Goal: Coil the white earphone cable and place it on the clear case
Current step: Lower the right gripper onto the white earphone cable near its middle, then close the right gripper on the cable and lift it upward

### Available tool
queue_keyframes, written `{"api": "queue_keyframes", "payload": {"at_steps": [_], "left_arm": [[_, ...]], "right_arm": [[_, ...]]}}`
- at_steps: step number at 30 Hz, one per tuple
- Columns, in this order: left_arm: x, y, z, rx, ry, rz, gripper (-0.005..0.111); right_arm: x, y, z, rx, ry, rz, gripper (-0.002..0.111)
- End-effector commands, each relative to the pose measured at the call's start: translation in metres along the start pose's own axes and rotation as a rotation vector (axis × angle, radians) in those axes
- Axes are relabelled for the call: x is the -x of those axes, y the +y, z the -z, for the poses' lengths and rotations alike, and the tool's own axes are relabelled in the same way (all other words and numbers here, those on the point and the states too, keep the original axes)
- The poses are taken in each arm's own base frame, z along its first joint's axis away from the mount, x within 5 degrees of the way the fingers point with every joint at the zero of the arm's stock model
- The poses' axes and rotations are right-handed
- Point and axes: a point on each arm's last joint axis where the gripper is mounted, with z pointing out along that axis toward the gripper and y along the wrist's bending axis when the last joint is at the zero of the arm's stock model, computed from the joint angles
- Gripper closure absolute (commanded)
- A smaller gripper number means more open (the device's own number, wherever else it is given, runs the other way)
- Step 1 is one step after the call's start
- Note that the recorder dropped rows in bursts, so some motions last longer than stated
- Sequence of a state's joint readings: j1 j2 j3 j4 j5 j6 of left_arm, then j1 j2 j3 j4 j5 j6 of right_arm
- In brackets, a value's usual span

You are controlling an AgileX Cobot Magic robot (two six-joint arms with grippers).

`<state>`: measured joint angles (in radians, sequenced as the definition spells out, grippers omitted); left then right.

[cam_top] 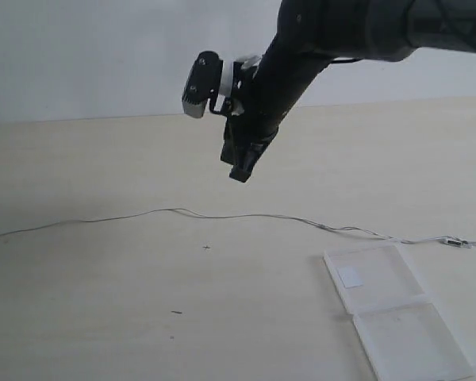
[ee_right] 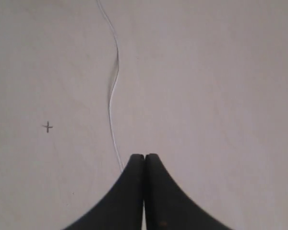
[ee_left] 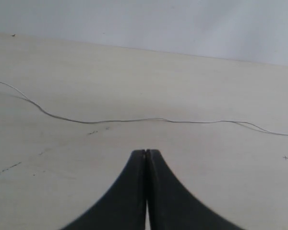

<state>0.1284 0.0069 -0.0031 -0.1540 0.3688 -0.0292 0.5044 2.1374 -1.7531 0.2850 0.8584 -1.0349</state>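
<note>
**Closed End Effector Hangs Over Uncoiled Cable**

The cable (cam_top: 246, 216) lies uncoiled on the desk (cam_top: 103, 302). It is one thin white line stretched from the left edge of the exterior view to the right, with its remote (cam_top: 456, 242) near the right end. The case (cam_top: 397, 313) sits open and flat at the near right of the desk, just on the near side of the cable. Its sticker (cam_top: 351, 276) is on the far half, and nothing rests on it.

The right end effector (cam_top: 239, 171) hangs in the air above the cable's middle stretch, tips down, fingers pressed together and empty. Through its own camera the cable (ee_right: 110, 96) runs straight away from the end effector (ee_right: 144, 155), in line with the seam between the fingers and just off to one side.

The left end effector (ee_left: 147, 151), likewise closed on nothing, faces the cable (ee_left: 134, 120) broadside. The wire crosses ahead of it and apart from it. This arm does not show in the exterior view.

The right arm looks better placed for a first pinch. It would need to open, shift slightly sideways and drop.
</note>
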Motion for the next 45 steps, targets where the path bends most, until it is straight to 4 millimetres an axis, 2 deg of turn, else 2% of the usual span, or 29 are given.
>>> {"api": "queue_keyframes", "payload": {"at_steps": [1,5,9,18,24,28,39,42,45], "left_arm": [[0.0,0.001,0.0,0.005,-0.01,-0.005,0.107],[0.0,0.001,0.0,0.005,-0.01,-0.005,0.107],[0.0,0.001,0.0,0.005,-0.01,-0.005,0.107],[0.0,0.001,0.0,0.005,-0.01,-0.005,0.107],[0.0,0.001,0.0,0.005,-0.01,-0.005,0.107],[0.0,0.001,0.0,0.005,-0.01,-0.005,0.107],[0.0,0.001,0.0,0.005,-0.01,-0.005,0.107],[0.0,0.001,0.0,0.005,-0.01,-0.005,0.107],[0.0,0.001,0.0,0.005,-0.01,-0.005,0.107]], "right_arm": [[-0.001,-0.008,-0.03,0.005,0.004,-0.039,0.103],[0.0,-0.011,-0.051,0.033,-0.022,-0.085,0.098],[0.005,-0.013,-0.063,0.06,-0.064,-0.129,0.094],[0.013,-0.002,-0.076,0.104,-0.071,-0.17,0.075],[0.023,0.011,-0.093,0.086,-0.076,-0.197,0.075],[0.015,0.014,-0.11,0.079,-0.025,-0.205,0.075],[0.0,0.018,-0.14,0.079,0.015,-0.276,0.074],[-0.004,0.02,-0.145,0.093,0.036,-0.272,0.084],[-0.007,0.02,-0.145,0.088,0.069,-0.238,0.108]]}}
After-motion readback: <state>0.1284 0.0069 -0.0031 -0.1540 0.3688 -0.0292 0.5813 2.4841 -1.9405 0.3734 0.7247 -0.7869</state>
